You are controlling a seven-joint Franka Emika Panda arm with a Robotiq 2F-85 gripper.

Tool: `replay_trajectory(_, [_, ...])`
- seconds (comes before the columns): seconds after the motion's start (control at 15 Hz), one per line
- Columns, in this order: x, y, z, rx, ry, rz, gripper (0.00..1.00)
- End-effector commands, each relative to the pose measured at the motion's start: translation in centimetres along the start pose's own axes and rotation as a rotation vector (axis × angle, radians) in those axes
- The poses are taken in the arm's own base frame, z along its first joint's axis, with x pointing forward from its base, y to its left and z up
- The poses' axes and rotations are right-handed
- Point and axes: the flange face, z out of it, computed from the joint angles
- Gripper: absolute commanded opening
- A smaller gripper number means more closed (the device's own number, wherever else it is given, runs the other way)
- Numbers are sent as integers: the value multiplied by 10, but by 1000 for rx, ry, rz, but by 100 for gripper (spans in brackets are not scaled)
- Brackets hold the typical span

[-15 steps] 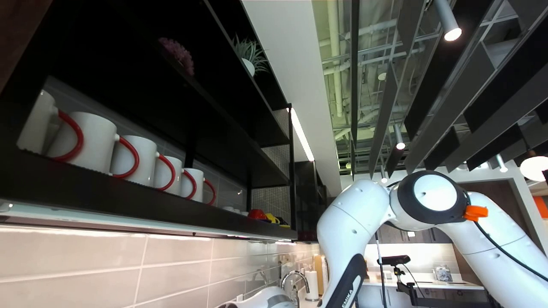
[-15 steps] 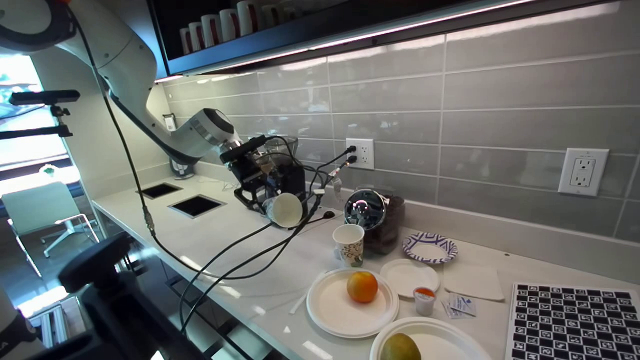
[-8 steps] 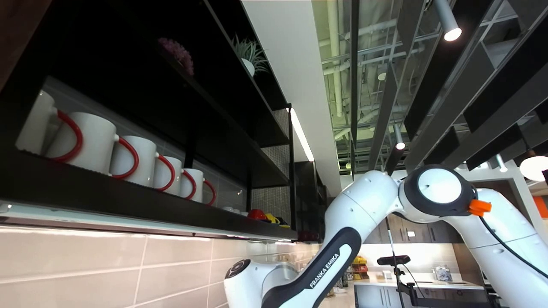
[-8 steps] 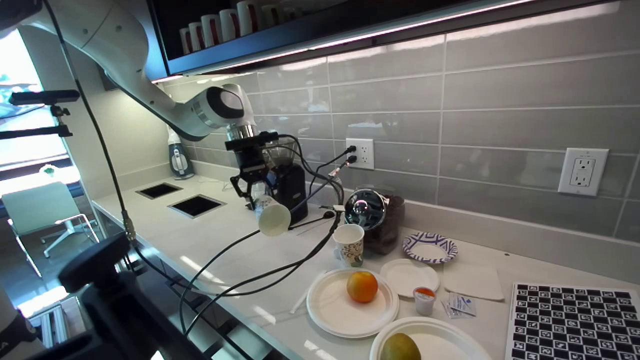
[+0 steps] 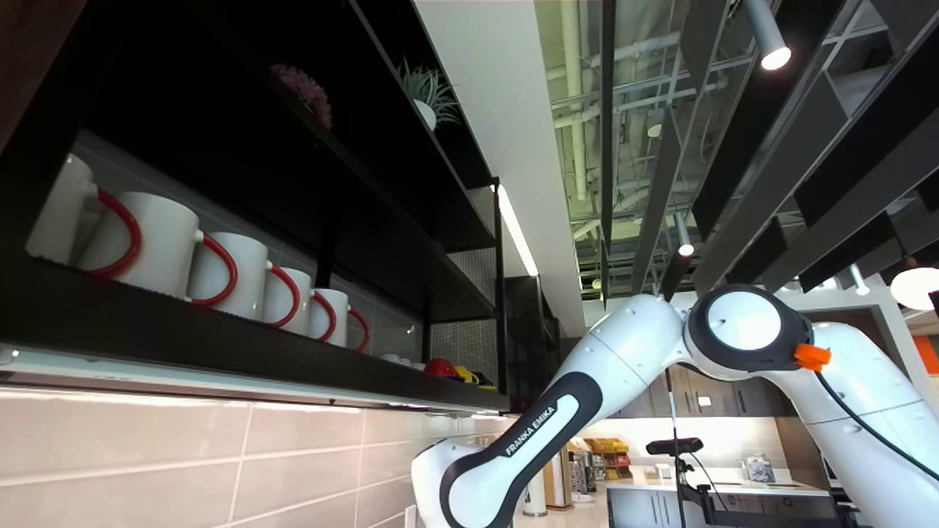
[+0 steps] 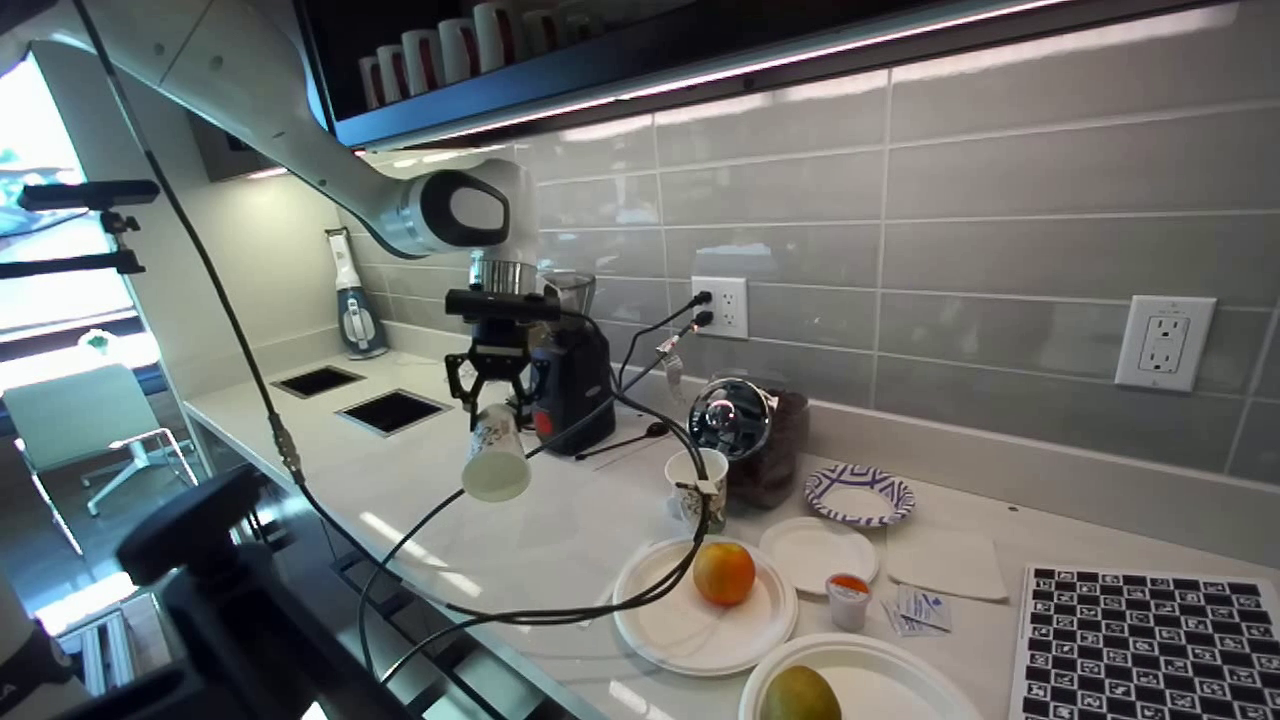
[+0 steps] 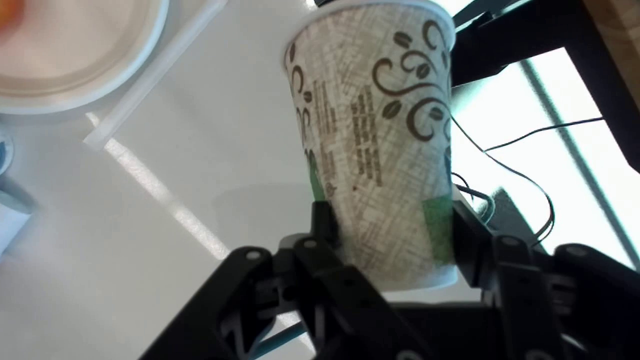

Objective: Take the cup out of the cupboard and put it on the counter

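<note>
Since the cup (image 7: 375, 150) is gripped near its base by the fingers (image 7: 472, 245), mouth slanting down toward the table (image 6: 590, 510), its tilted axis should probably be straightened before release.

The counter (image 6: 570, 525) is smooth and glossy; above it, the wall tiles (image 6: 1000, 160) have a reflective sheen and the paper-looking cup (image 7: 370, 150) a matt, printed side; on it lies a matt, paper-looking plate (image 6: 700, 642).

On the white countertop (image 6: 590, 510) I see white plates (image 6: 700, 640), a blue-patterned plate (image 6: 860, 496), a napkin (image 6: 948, 566), a checkered marker board (image 6: 1150, 640).
</note>
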Motion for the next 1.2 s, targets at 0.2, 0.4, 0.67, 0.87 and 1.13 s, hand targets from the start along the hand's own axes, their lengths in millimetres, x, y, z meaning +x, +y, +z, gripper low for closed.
replay_trajectory(0.2, [0, 2, -8, 62, 53, 30, 34])
replay_trajectory(0.4, [-28, 18, -14, 208, 127, 114, 34])
replay_trajectory(0.67, [-68, 35, -10, 336, 98, 298, 34])
replay_trajectory(0.87, [-83, 49, 2, 376, 43, 446, 34])
replay_trajectory(1.13, [-86, 61, 22, 385, -15, 661, 34])
